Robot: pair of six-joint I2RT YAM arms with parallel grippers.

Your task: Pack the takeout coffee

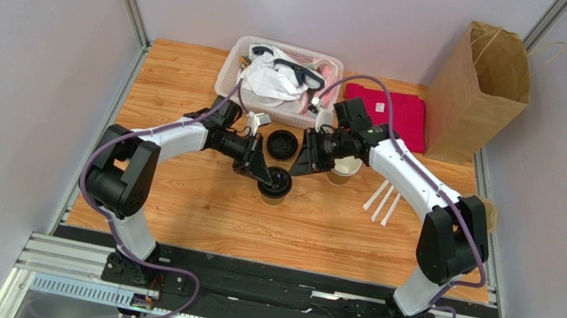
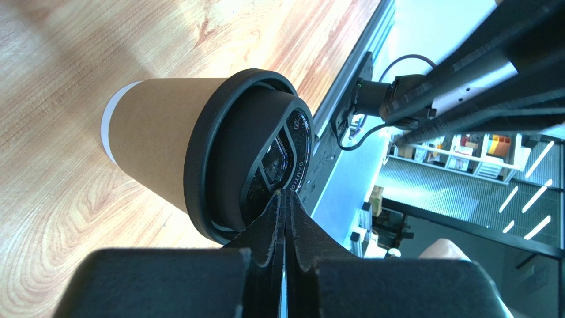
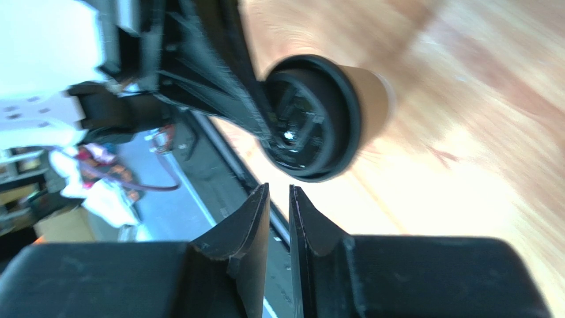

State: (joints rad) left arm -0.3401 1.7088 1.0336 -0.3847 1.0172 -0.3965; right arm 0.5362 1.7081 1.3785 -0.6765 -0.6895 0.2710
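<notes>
The wooden table [image 1: 334, 238] carries the large brown paper bag [image 1: 476, 92] at its far right corner, well apart from the takeout coffee [image 1: 273, 190], upright mid-table, its axis vertical. The left gripper [image 2: 285, 201], fingers pressed together, touches the black lid [image 2: 242, 159] from above. The right gripper [image 3: 279, 192], a narrow empty slit, hangs just beside the coffee on the bag's side, so it is likely the nearer carrier.

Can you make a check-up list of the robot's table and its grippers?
Surface: wooden table, no spills seen.
Job's things: coffee cup upright, black lid on.
Clutter: spare lid, open cup, white sticks, basket, red cloth, paper bag.
Grippers: left gripper shut, tips against the black lid; right gripper slightly open, empty.
Cables: purple cable along each arm.
Surroundings: grey walls.
</notes>
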